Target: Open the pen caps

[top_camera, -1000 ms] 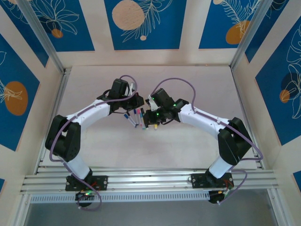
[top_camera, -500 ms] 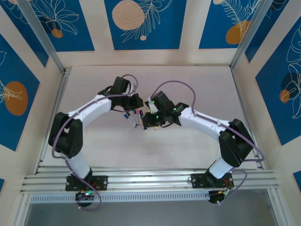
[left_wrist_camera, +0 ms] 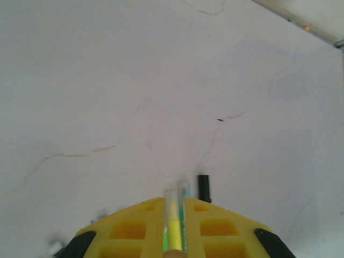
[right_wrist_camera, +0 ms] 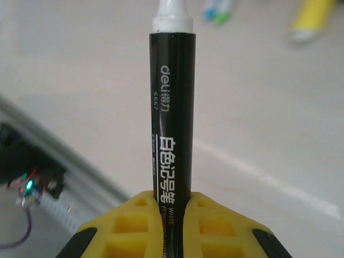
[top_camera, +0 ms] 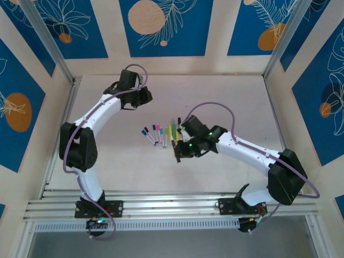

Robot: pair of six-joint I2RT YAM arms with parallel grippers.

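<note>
Right gripper point(right_wrist_camera: 172, 203): clamped on black white-tipped plastic marker point(right_wrist_camera: 172, 118), nib bare.
Left gripper point(left_wrist_camera: 174, 208): pinching small piece; cap or pen, can't tell.
Thin coloured-capped pens point(top_camera: 160, 133): in a row on pale table point(top_camera: 226, 102), between the arms.
Risk: if you lower the marker nib-first, it smears; the low grip may let it pivot.

Pens point(top_camera: 160, 133) side by side mid-table point(top_camera: 231, 97)

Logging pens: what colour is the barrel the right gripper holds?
The pen barrel is black with white lettering; clearest in the right wrist view.
</note>
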